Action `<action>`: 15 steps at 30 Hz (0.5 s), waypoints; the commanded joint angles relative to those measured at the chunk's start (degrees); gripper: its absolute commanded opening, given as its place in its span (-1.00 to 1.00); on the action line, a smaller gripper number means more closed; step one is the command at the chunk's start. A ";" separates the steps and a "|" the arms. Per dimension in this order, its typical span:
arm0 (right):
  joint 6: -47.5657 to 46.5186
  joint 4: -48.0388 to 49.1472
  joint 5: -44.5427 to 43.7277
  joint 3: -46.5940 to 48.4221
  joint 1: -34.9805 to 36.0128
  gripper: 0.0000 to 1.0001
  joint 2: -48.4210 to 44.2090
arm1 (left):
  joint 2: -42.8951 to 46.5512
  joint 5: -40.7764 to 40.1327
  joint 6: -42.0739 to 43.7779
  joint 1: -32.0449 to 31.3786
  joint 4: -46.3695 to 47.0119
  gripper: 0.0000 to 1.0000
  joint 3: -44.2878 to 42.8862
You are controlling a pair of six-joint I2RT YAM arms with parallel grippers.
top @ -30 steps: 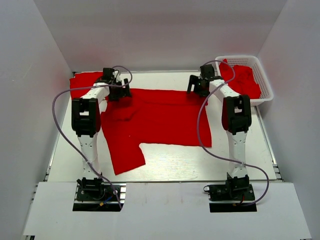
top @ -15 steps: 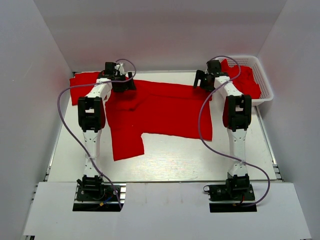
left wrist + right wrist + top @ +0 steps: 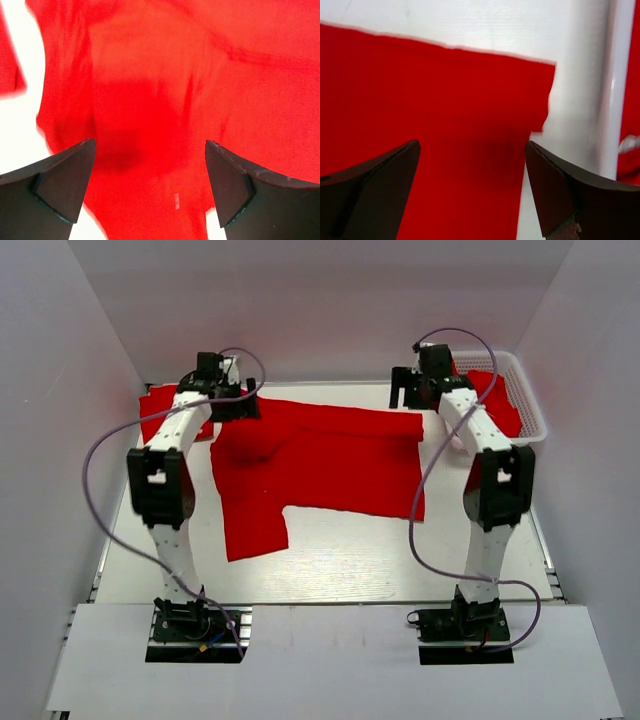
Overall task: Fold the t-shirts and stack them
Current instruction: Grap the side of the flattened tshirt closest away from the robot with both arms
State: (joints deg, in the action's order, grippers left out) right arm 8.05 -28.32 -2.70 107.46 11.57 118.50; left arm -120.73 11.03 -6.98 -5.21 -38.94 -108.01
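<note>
Left claw (image 3: 238, 410) and right claw (image 3: 402, 395) wide and empty over the far edge of the spread t-shirt (image 3: 330, 465).
The spread t-shirt lies mid-frame on the white surface (image 3: 340, 565), one sleeve trailing to the lower left. More red t-shirts (image 3: 495, 400) sit in the basket (image 3: 533, 405) at upper right, and a further t-shirt (image 3: 160, 410) lies at upper left. The left claw hangs over rumpled cloth, the right claw just inside the upper-right corner. A clean fold likely calls for lowering both together and pinching the full hem at matching spots, not a loose wrinkle.
</note>
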 commanded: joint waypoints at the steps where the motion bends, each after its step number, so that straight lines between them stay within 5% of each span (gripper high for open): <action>1: 2.21 0.71 -3.01 -10.32 2.75 0.81 -8.97 | 16.69 -4.78 -4.17 0.03 -3.07 1.00 12.52; 6: 5.39 3.62 -8.37 -33.75 5.92 0.81 -23.65 | 32.72 -8.21 -13.04 -0.59 -6.67 1.00 34.59; 11: 11.01 3.79 -9.95 -45.04 6.71 0.81 -33.50 | 48.45 -5.94 -18.07 -2.34 -10.80 1.00 55.21; 15: 14.00 4.75 -10.40 -53.13 6.88 0.81 -40.87 | 55.77 -6.45 -21.22 -2.96 -12.38 1.00 63.17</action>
State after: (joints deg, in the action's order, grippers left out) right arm 17.96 -25.91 -10.90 56.97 18.35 83.20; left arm -68.97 4.91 -23.99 -7.62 -49.56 -47.44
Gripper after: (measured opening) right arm 0.904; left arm 0.997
